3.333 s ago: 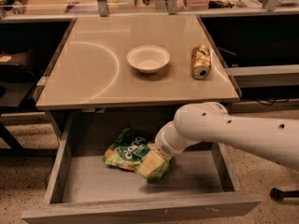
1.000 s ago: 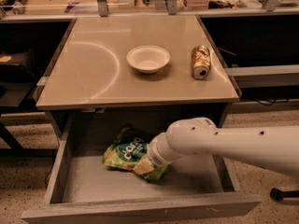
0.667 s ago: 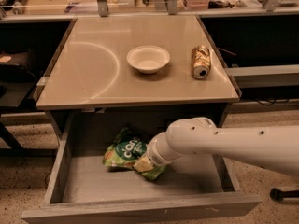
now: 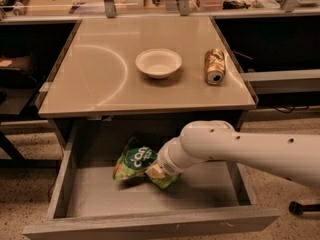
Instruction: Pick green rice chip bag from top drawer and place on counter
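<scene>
Under the surface's (image 4: 100, 74) front edge, the pincer (image 4: 156, 172) touches the green rice chip bag (image 4: 131, 161) in the top drawer (image 4: 100, 194). It grips the bag.

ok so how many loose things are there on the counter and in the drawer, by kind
bowl: 1, on the counter
can: 1, lying on the counter
bag: 1, in the drawer
total: 3
The gripper is down in the drawer, at the bag's right end.
</scene>
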Tool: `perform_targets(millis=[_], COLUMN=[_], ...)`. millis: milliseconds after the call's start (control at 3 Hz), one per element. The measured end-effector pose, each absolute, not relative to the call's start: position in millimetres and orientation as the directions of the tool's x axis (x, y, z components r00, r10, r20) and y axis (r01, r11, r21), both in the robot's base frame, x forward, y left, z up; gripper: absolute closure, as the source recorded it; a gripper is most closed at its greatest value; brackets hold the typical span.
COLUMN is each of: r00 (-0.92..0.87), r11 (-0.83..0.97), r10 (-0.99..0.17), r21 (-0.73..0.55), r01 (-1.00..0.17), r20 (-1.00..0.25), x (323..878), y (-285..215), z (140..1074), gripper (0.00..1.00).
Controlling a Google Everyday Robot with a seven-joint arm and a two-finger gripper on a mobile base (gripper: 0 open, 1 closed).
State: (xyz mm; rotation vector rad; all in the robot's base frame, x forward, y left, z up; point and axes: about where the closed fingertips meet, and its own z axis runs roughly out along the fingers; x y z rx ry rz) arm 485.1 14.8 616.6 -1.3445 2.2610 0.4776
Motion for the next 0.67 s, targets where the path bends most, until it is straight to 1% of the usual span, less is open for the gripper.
perform_targets(millis=[667], r00=[-0.380], r11=[0.413], r10=[-0.701], r21=[0.091], r01=[-0.906], r20=[-0.603], x=[465.7], y=[14.4], z=[690.9], gripper=[1.00])
